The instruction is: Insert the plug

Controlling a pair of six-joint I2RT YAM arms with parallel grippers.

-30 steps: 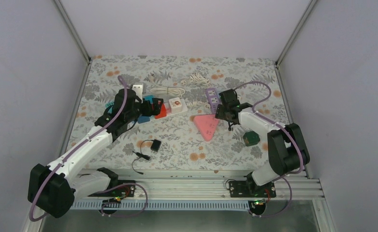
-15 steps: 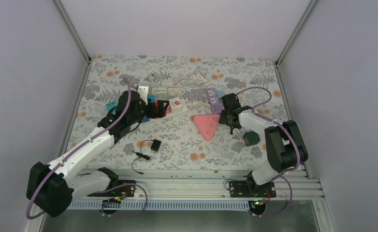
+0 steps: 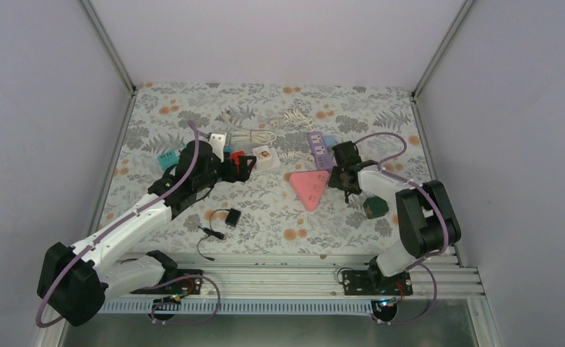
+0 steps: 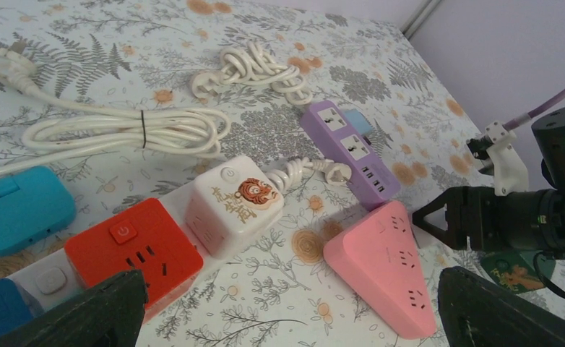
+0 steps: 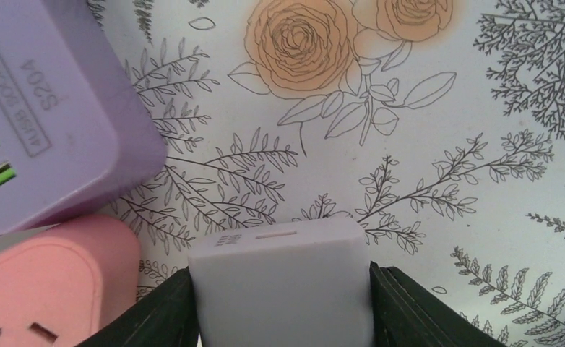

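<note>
right gripper [image 5: 283, 293] tight around white plug [image 5: 283, 271] near pink socket block [image 5: 41, 282]; left gripper [image 4: 290, 293] wide apart

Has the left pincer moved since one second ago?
Yes. The left pincer moved right, closer to the white cube socket, which stayed in place.

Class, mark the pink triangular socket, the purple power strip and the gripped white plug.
pink triangular socket [image 4: 383, 265]: left wrist view, top face.
purple power strip [image 4: 344, 137]: left wrist view, top face.
white plug [image 5: 283, 285]: right wrist view, body centre.
</note>
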